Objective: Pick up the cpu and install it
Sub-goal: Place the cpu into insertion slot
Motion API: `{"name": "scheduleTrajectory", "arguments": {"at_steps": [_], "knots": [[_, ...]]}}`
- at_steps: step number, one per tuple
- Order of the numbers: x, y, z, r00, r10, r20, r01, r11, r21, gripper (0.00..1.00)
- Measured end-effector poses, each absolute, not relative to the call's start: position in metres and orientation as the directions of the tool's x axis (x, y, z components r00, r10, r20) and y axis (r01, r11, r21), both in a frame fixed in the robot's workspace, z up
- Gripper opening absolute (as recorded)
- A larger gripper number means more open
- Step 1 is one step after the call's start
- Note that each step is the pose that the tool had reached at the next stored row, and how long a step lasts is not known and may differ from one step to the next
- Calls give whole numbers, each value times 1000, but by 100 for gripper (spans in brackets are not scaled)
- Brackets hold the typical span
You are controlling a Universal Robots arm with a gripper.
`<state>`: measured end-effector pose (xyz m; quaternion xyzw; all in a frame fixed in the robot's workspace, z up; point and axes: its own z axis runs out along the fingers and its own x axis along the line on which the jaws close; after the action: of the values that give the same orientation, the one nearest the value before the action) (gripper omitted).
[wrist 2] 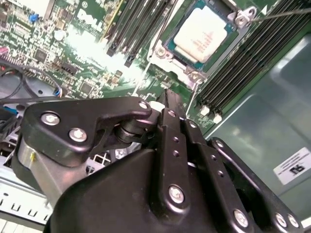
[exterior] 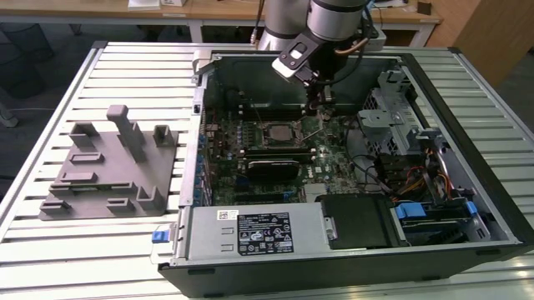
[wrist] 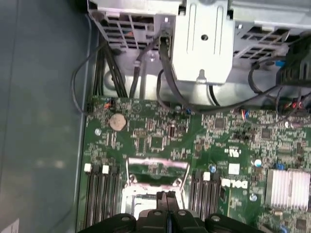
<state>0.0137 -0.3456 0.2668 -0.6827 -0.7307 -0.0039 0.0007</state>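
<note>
Tabletop slats (exterior: 125, 69) (wooden desks (exterior: 167, 12) behind) carry open computer case (exterior: 334, 275); end effector (exterior: 316, 107) pinched together near seated cpu (wrist 2: 204, 31).

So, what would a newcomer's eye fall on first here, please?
The arm reaching into the open computer case, its gripper close above the green motherboard. Beside its tip, the silvery cpu lies in the socket. A grey fixture stands at the exterior view's left.

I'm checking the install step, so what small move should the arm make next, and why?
Probably lift the gripper straight up a little: the cpu already lies in its socket, the gripper is shut with nothing held, and it hangs close above the motherboard beside that socket.
</note>
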Motion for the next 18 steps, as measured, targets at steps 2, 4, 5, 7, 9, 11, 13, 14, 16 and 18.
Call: {"name": "scheduleTrajectory", "arguments": {"at_steps": [2, 4, 5, 7, 9, 11, 13, 14, 16, 18], "knots": [[17, -346, 267, -68, 998, 6, 998, 68, 4, 11], [22, -346, 267, -68, 998, 6, 998, 68, 3, 11], [24, -345, 267, -68, 998, 6, 998, 68, 3, 11], [29, -345, 267, -68, 998, 7, 998, 68, 1, 11], [33, -345, 267, -68, 998, 7, 998, 68, -1, 11], [34, -345, 266, -68, 998, 7, 998, 68, -1, 11], [36, -345, 266, -73, 997, 7, 997, 73, -1, 11], [37, -345, 265, -80, 997, 6, 997, 80, -1, 11], [38, -345, 264, -90, 996, 7, 996, 90, -1, 11], [39, -344, 263, -92, 996, 6, 996, 92, -1, 11]]}}
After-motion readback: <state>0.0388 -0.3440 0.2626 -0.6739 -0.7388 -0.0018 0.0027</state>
